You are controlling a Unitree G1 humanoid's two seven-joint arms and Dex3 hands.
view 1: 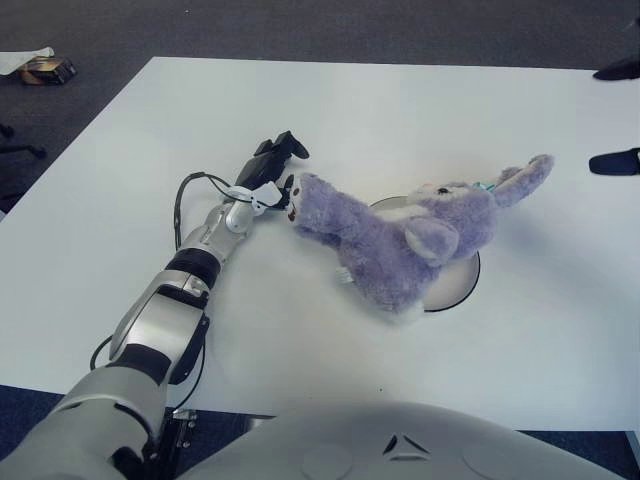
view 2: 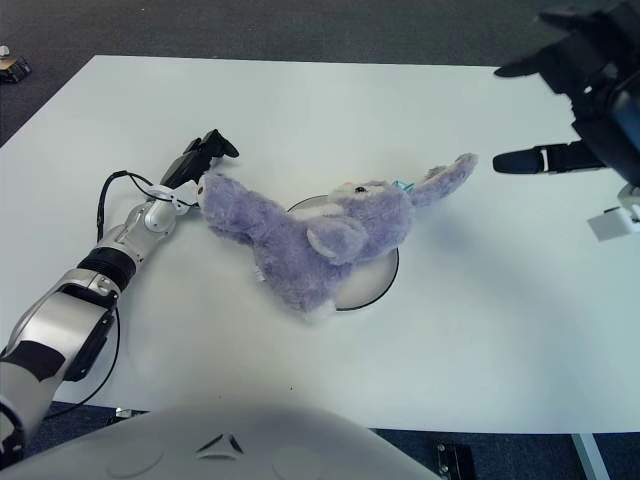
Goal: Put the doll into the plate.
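Purple doll (view 1: pixel 400 245) sprawls across plate (view 1: pixel 462 288) mid-worktop, body over dish, legs trailing off toward left edge. Right hand (view 2: pixel 580 95) aloft near right edge, fingers spread, empty. Left hand (view 1: pixel 272 165) touches doll's foot; grip unclear. Placement looks nearly complete.

A purple doll (view 1: pixel 400 240) lies across the plate (view 1: pixel 455 285) on the desk (view 1: pixel 400 110); the left hand (view 1: pixel 272 165) touches its foot.
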